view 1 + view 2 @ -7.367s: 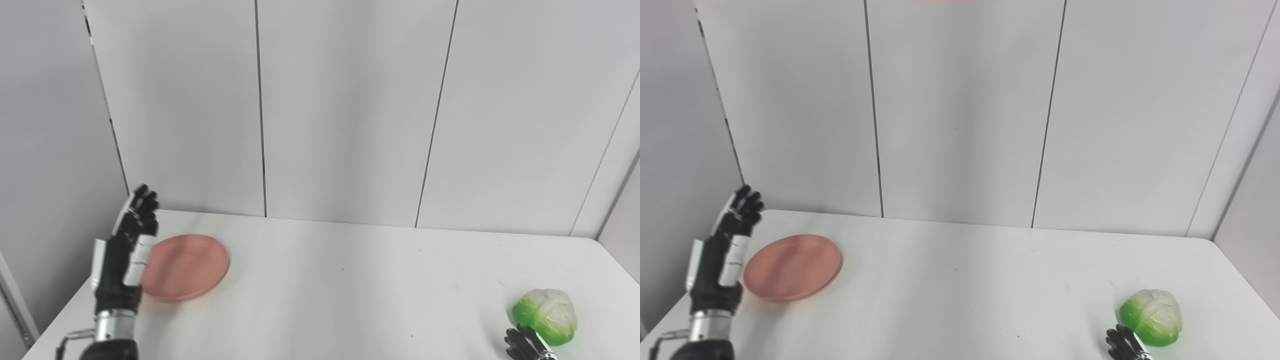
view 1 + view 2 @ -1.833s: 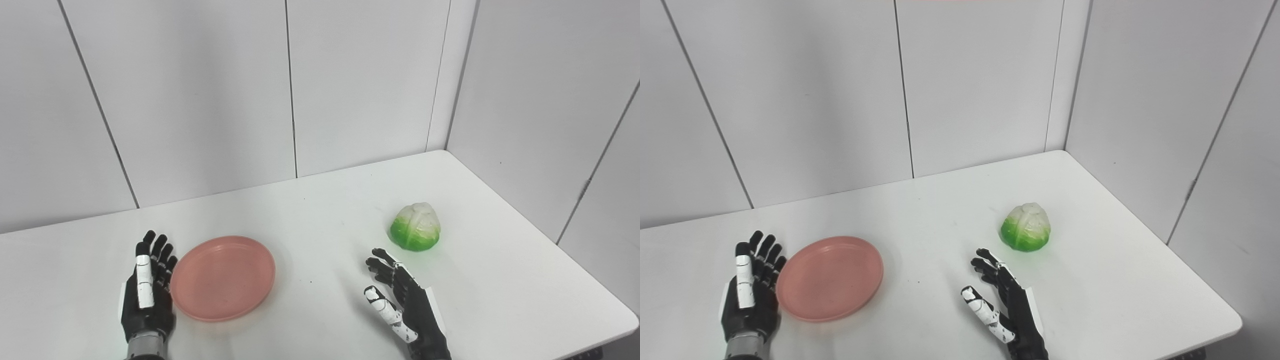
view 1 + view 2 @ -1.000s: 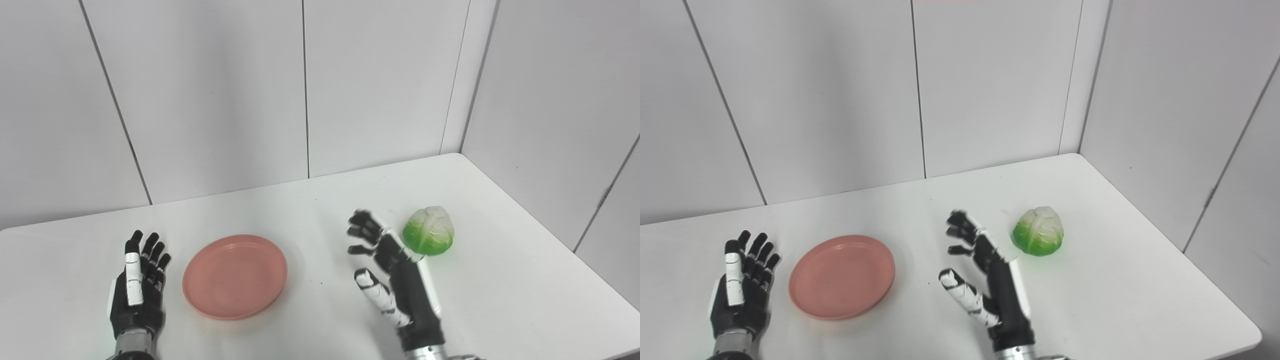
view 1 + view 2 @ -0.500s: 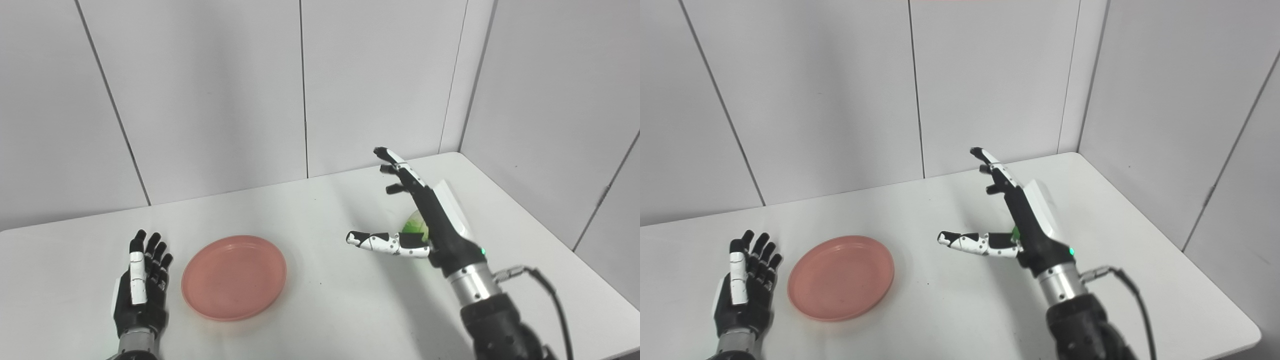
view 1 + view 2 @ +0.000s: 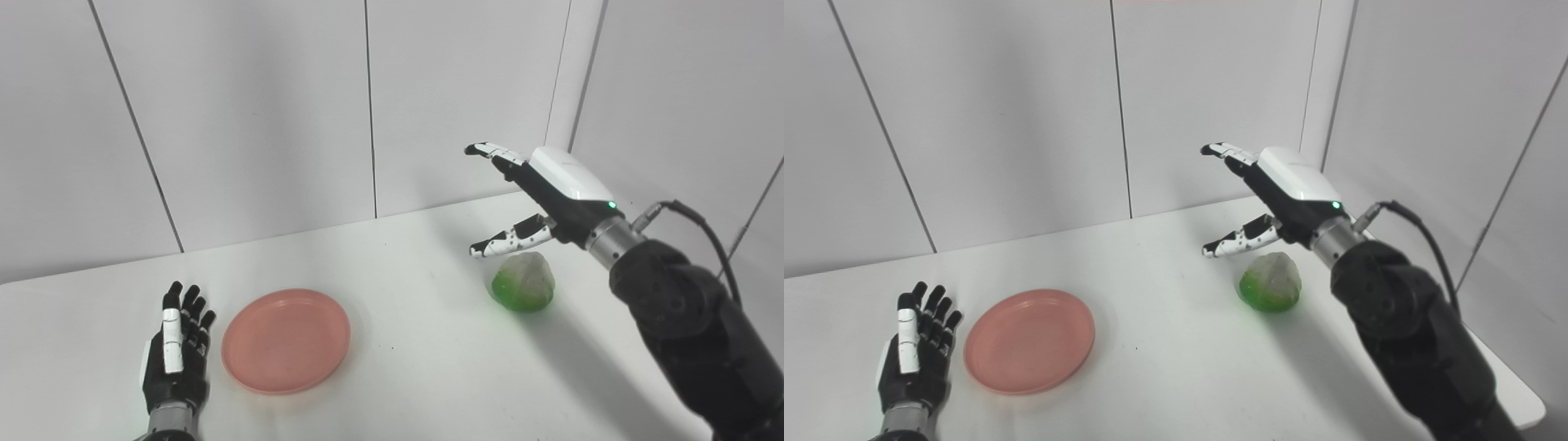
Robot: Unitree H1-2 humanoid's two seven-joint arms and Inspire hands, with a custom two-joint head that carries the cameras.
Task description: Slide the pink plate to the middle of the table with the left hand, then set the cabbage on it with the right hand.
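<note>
- Left eye view: the pink plate (image 5: 286,340) lies flat on the white table (image 5: 429,373), left of the table's middle and toward the near edge.
- The left hand (image 5: 176,361) rests on the table just beside the plate's left rim, palm turned toward the plate. Its fingers (image 5: 173,331) are stretched out, slightly fanned, and hold nothing; whether the hand touches the rim cannot be told.
- The cabbage (image 5: 523,282), white on top and green below, sits on the table well to the right of the plate, near the corner where the two grey wall panels (image 5: 257,110) meet.
- The right hand (image 5: 539,196) hovers above the cabbage and slightly behind it, its white back facing up. The fingers (image 5: 490,150) reach out toward the left and the thumb hangs lower, with a wide gap between them; nothing is gripped, and the hand is clear of the cabbage.
- Right eye view: the same layout from a little to the right. The plate (image 5: 1029,340) is empty, with the left hand (image 5: 914,361) beside it, fingers extended and apart.
- The right hand (image 5: 1283,193) is spread wide over the cabbage (image 5: 1271,283), whose top stays clear of the thumb. A black cable runs from the wrist back along the dark forearm (image 5: 1402,331), which casts a shadow across the table on the cabbage's right.
</note>
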